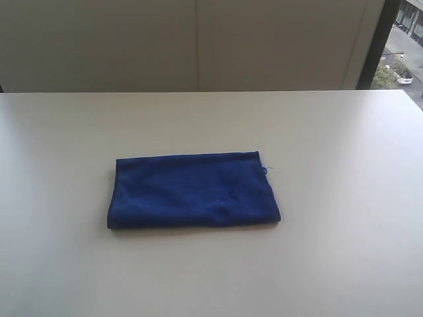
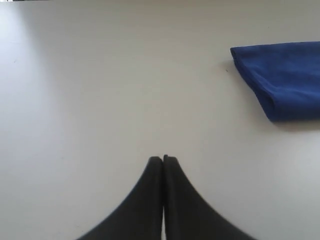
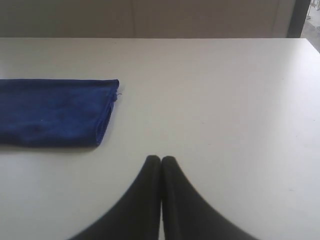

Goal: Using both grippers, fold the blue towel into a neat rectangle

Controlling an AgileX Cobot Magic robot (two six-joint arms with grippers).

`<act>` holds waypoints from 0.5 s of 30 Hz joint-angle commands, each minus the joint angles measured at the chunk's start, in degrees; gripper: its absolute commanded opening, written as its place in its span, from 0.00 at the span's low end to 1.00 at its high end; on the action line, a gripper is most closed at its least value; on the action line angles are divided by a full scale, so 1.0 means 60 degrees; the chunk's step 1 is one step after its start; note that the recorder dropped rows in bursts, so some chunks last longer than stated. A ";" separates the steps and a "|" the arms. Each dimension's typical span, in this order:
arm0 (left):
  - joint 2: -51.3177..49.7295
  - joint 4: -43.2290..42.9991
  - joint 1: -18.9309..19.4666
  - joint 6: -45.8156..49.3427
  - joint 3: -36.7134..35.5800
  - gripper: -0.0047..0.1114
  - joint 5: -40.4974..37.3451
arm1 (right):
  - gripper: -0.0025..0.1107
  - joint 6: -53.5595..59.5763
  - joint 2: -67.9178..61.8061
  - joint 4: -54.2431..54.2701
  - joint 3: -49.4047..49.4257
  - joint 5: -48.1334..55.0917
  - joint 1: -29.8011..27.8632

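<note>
Presently, the left gripper [image 2: 163,159] has its jaws pressed together on nothing, over bare worktop [image 1: 344,132] well apart from the left end of the towel [image 2: 285,80]. The right gripper [image 3: 161,159] is likewise closed and empty, off the right end. Neither appears in the exterior view. The towel lies flat about midway between the near and far edges, slightly left of centre. It is doubled into a layered rectangle with its long sides parallel to the near edge. Expect it to be light, soft and limp: it will sag from any single hold, and the layers may slide apart. Pinch through all layers, one corner per gripper. The rounded fold along the near long side looks thicker. A loose thread [image 1: 266,170] trails from the far right corner.
</note>
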State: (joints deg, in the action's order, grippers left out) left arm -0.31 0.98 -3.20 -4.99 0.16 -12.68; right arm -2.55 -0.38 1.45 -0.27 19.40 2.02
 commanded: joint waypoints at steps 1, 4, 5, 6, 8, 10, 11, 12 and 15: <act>0.0051 -0.0163 0.0039 -0.0418 -0.0027 0.04 0.0087 | 0.02 -0.0050 0.0064 0.0034 0.0044 -0.0031 0.0044; 0.0051 -0.0663 0.0039 -0.1184 -0.0027 0.04 0.0087 | 0.02 -0.0050 0.0064 0.0034 0.0044 -0.0031 0.0044; 0.0051 -0.0837 0.0039 -0.1276 -0.0027 0.04 0.0087 | 0.02 -0.0050 0.0064 0.0034 0.0044 -0.0031 0.0044; 0.0051 -0.0837 0.0039 -0.1290 -0.0027 0.04 0.0087 | 0.02 -0.0050 0.0064 0.0034 0.0044 -0.0031 0.0044; 0.0051 -0.0837 0.0039 -0.1228 -0.0027 0.04 0.0087 | 0.02 -0.0050 0.0064 0.0034 0.0044 -0.0031 0.0044; 0.0051 -0.0792 0.0039 -0.1040 -0.0027 0.04 0.0087 | 0.02 -0.0050 0.0064 0.0034 0.0044 -0.0031 0.0044; 0.0051 -0.0722 0.0039 -0.0863 -0.0027 0.04 0.0087 | 0.02 -0.0050 0.0064 0.0034 0.0044 -0.0031 0.0044; 0.0051 -0.0590 0.0039 -0.0657 -0.0027 0.04 0.0087 | 0.02 -0.0050 0.0064 0.0034 0.0044 -0.0031 0.0044; 0.0051 -0.0163 0.0039 0.0045 -0.0027 0.04 0.0087 | 0.02 -0.0050 0.0064 0.0034 0.0044 -0.0031 0.0044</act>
State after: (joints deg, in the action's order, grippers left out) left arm -0.31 -1.85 -3.20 -7.91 0.16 -12.47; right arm -2.55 -0.38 1.45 -0.27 19.40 2.02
